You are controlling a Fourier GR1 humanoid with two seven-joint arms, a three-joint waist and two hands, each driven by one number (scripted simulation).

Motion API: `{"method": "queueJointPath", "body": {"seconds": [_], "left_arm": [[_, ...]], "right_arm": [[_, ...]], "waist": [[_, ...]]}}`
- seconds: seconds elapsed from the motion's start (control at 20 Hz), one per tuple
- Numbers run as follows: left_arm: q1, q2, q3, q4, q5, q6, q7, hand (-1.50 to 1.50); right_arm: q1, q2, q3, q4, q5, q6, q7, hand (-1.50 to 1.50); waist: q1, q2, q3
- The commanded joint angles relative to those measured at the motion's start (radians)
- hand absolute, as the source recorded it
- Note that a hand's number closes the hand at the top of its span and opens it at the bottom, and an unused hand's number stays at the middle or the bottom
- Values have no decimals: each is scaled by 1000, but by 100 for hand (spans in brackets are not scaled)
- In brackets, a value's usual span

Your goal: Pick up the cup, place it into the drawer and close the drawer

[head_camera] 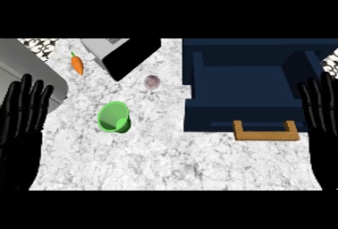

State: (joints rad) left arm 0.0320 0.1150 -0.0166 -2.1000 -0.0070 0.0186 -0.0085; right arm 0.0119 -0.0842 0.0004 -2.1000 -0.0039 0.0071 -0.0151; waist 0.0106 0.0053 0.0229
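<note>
Green cup [113,117] upright mid-desk [165,156], open drawer [247,89] at 3 o'clock, left hand [23,116] and right hand [321,112] fingers straight, spread.

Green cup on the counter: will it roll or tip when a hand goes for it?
The green cup appears to stand upright on the counter, mouth toward the camera, so a nudge would probably slide or tip it. Its thin rim suggests it is light and may skid. It looks rigid.

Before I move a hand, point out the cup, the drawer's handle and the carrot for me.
cup [113,117]: head view, on its green open mouth.
drawer's handle [265,135]: head view, on the wooden front bar.
carrot [77,65]: head view, on its orange body.
</note>
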Motion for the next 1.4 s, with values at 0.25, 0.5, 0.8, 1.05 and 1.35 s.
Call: {"method": "queueJointPath", "body": {"seconds": [0.25, 0.5, 0.8, 1.05, 1.35], "left_arm": [[-204, -64, 0, 234, -78, 73, -68, -150], [-215, -114, -71, 334, 71, 187, -62, -150], [-257, -115, -91, 362, 69, 233, -75, -150], [-303, -115, -75, 418, 82, 248, -60, -150], [-288, -103, -54, 380, 68, 237, -14, -150]], "right_arm": [[-73, 5, 27, 47, 3, 17, 50, -150], [-31, -19, -17, 21, -167, 102, 102, -150], [-48, 33, 67, 33, -42, 43, 116, -150], [8, 7, 17, 12, -110, 110, 72, -150], [-79, 44, 31, 30, -63, 37, 131, -150]], "waist": [[-14, -4, -23], [-18, -4, -23], [-12, -6, -23], [-15, -6, -23], [-12, -6, -23]]}}
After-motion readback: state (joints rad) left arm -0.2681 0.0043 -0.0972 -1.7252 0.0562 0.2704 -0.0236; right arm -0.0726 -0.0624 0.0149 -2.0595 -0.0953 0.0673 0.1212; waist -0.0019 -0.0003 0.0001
